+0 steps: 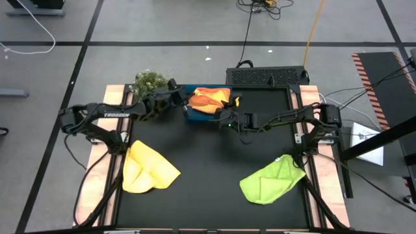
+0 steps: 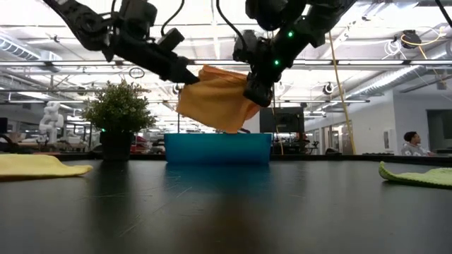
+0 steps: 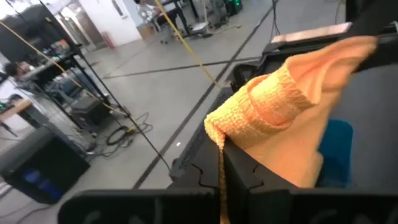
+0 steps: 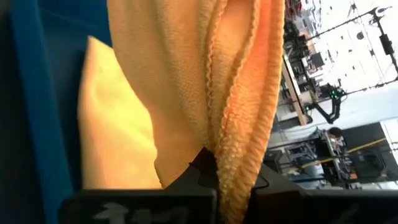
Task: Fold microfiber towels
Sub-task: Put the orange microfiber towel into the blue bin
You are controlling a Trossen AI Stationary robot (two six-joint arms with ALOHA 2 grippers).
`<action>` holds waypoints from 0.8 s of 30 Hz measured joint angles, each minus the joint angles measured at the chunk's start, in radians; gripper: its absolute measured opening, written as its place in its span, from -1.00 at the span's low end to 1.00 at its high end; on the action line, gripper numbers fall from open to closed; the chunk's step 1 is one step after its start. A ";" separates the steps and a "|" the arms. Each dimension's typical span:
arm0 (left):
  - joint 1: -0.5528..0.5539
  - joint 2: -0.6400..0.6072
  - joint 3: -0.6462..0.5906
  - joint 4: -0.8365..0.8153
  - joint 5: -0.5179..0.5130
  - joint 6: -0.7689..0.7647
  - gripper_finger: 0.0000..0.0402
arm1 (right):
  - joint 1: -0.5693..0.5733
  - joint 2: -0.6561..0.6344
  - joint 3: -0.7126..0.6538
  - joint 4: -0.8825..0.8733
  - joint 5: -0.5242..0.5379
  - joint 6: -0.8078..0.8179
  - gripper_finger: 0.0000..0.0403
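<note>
I have both arms reaching in over the far side of the tabletop, holding one orange-yellow microfiber towel between them in the air above the blue tray. My left end effector is pinching the towel's left edge, fingers pressed together on a bunched corner; in the left wrist view the cloth gathers right at the fingertips and drapes away over the tray. My right end effector is clamped on the towel's other edge, and its wrist view shows several folded layers of cloth running down into the closed fingers, with the tray's blue wall alongside. From the low view the towel sags between the two grips, its lowest point just above the tray rim; I can't quite tell whether it touches it.

A yellow towel lies crumpled on the near left part of the tabletop, and a lime green towel lies rumpled on the near right, both well apart from the arms. A small green bushy plant stands just left of the tray. A person sits far back in the room.
</note>
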 joint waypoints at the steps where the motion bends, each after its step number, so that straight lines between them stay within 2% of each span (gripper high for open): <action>1: 0.015 0.014 0.004 0.008 0.020 -0.012 -1.00 | -0.008 0.000 0.000 -0.005 -0.004 -0.001 -1.00; 5: 0.056 0.054 0.008 0.015 0.077 -0.042 -1.00 | -0.034 0.000 0.000 -0.043 -0.081 0.000 -1.00; 11: 0.057 0.063 0.008 0.007 0.101 -0.057 -1.00 | -0.048 -0.026 -0.001 -0.128 -0.179 0.035 -1.00; 16: 0.057 0.063 0.008 -0.014 0.126 -0.075 -1.00 | -0.082 -0.125 0.000 -0.250 -0.406 0.201 -1.00; 22: 0.059 0.064 0.008 0.032 0.190 -0.129 -1.00 | -0.158 -0.248 0.000 -0.326 -0.637 0.232 -1.00; 24: 0.056 0.080 0.009 0.050 0.190 -0.140 -1.00 | -0.188 -0.261 0.000 -0.335 -0.679 0.244 -1.00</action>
